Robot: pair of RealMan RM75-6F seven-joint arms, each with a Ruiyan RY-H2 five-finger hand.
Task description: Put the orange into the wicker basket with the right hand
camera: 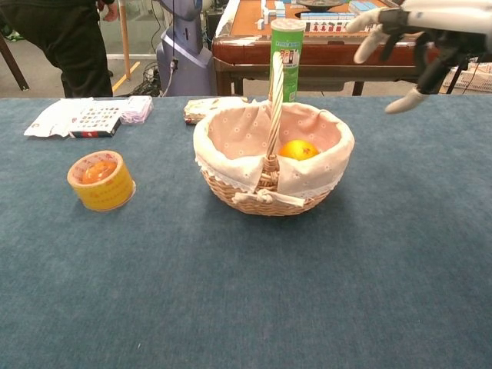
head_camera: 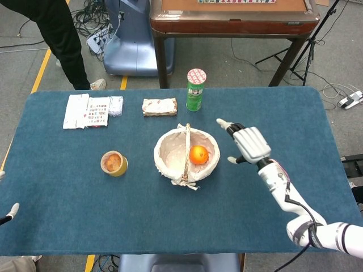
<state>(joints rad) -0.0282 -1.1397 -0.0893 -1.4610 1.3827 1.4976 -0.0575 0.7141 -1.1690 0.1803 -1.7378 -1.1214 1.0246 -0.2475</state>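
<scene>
Nearest the robot, just a tip of the left hand (head_camera: 8, 213) pokes in at the table's (head_camera: 170, 226) near-left edge, around 8 o'clock in the head view. So little of it shows that I can't tell whether the fingers are apart or curled.

Moving away, the right hand (head_camera: 248, 143) hangs above the blue cloth at roughly 3 o'clock from the wicker basket (head_camera: 169, 165), clear of the rim and not touching it. Fingers are spread apart and there's nothing in them; the chest view has the same hand (camera: 419, 40) up high at the right with fingertips fanned out.

The basket sits about mid-table, upright, its handle arching front to back, with a pale dotted cloth liner. The orange (head_camera: 198, 154) is inside it, resting on the liner in the right half, to the right of the handle. From the chest camera the orange (camera: 298, 150) peeks over the front rim of the basket (camera: 261, 196).

At 9 o'clock from the basket, well apart, there's a small yellow tub (head_camera: 114, 163) with something orange inside.

Further back, at about 12 o'clock from the basket, a green canister (head_camera: 195, 89) stands upright with a flat wrapped packet (head_camera: 159, 106) just to its left. Out at 10 o'clock near the far-left edge lie some flat card packs (head_camera: 91, 110).

Beyond the table is a brown-topped wooden table (head_camera: 232, 17) and a person's dark-clothed leg (head_camera: 62, 39).
</scene>
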